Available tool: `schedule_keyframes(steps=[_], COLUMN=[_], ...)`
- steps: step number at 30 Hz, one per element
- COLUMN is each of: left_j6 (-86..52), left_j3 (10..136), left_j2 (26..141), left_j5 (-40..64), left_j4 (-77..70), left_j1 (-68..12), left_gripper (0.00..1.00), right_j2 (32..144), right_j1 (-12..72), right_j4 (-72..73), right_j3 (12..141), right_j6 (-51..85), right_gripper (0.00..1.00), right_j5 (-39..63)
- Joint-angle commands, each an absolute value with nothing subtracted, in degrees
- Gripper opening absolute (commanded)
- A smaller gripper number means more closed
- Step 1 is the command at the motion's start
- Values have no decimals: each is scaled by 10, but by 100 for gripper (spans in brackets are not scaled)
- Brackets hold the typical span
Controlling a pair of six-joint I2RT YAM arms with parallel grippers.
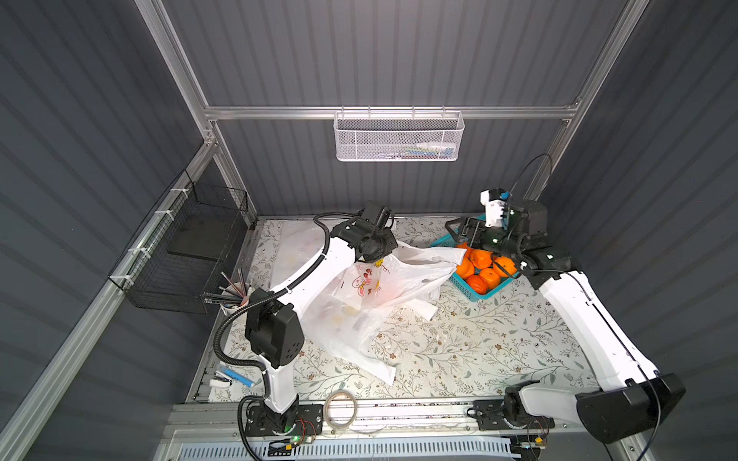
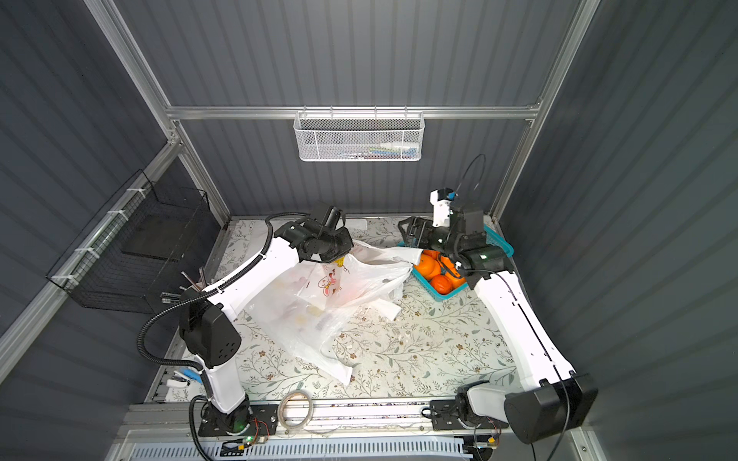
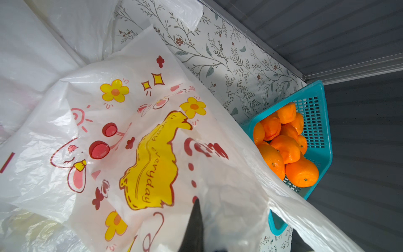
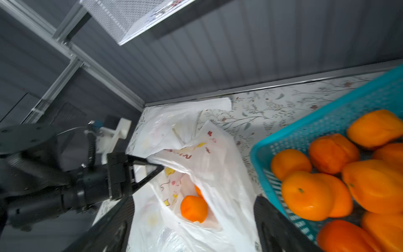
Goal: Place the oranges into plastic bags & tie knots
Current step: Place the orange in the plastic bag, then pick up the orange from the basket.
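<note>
Teal lattice basket (image 1: 479,297) holds the loose oranges (image 3: 287,148). Nine show in the left wrist view, fewer in both top views, where the right arm (image 1: 579,315) covers some. Only the right wrist view looks into the bag (image 4: 218,157): one whole orange (image 4: 194,208) lies inside, with the edge of a second behind it. The bag lies just beside the basket, its rim draped over the basket's edge. The left gripper (image 4: 158,167) is pinched tight on that rim, holding it up. The right gripper (image 1: 461,235) hangs above the basket, fingers spread wide, holding nothing. Only the left wrist view gives legible print: "everyday" on a yellow patch (image 3: 152,165), among three flowers (image 3: 114,90) and two cherries (image 3: 99,149). More bags (image 1: 295,243) lie flat beyond; how many, I cannot tell.
</note>
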State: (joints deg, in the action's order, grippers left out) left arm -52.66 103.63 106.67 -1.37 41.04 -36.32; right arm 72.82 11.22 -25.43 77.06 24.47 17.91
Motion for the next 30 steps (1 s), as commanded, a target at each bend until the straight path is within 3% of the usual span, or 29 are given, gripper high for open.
schedule_keyframes(steps=[1,8,19,26,30], left_j6=[-514,-514,-511,-509,-509], left_j3=[1034,1026,1022,1019,1018], left_j2=[1071,1065,1059,1056,1055], left_j5=[-19,-23,-18,-20,-19], left_j4=[415,408,400,401,400], left_j1=[-359,-359,-359,-359,-359], left_gripper=[3,2,1,0,0], right_j2=[750,859,1014,1036,1038], right_j1=[69,-7,-9,-3,-1], right_j4=[-279,-204,-171,-161,-162], right_j3=[724,662,714,712,700], right_j6=[234,267,291,299,297], right_gripper=[88,88,87,73,72], right_j5=[186,258,273,290,290])
